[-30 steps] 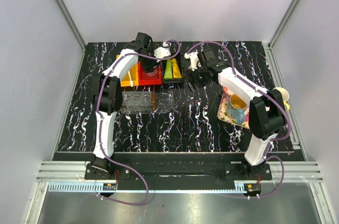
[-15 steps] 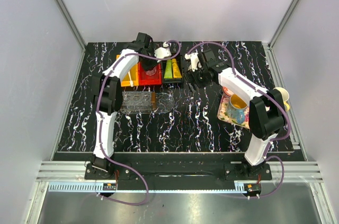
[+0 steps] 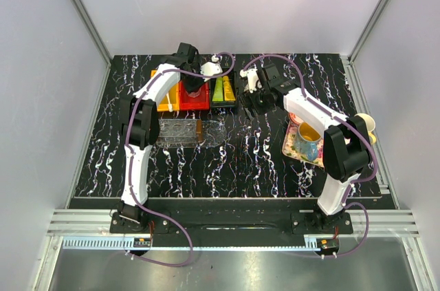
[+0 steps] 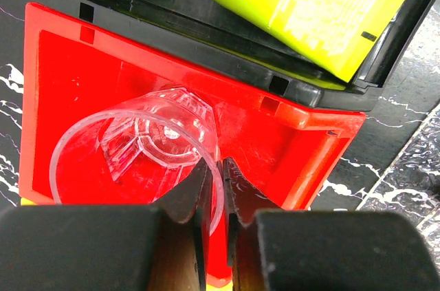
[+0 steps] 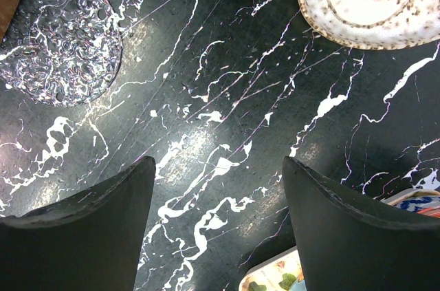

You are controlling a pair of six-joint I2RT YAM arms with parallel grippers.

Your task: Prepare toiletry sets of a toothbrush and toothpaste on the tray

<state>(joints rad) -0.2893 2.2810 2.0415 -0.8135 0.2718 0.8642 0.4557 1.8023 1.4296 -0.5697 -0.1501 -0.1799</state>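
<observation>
Pinching a clear plastic cup by its rim in the red plastic bin, the left gripper is clamped. A yellow-green toothpaste tube lies in the neighbouring black bin, near the black marbled table's far edge. Meanwhile the right gripper hangs spread wide.

Black white-veined table enclosed by pale grey walls.

The left arm and the right arm are built alike: glossy white shell links joined by chunky black joint housings; each stands on a squat black base; a thin purple cable loops loosely along each arm; the left tool has blocky black bodies tapering to narrow dark tips; the right tool has broad, matte black fingers with rounded ends.
</observation>
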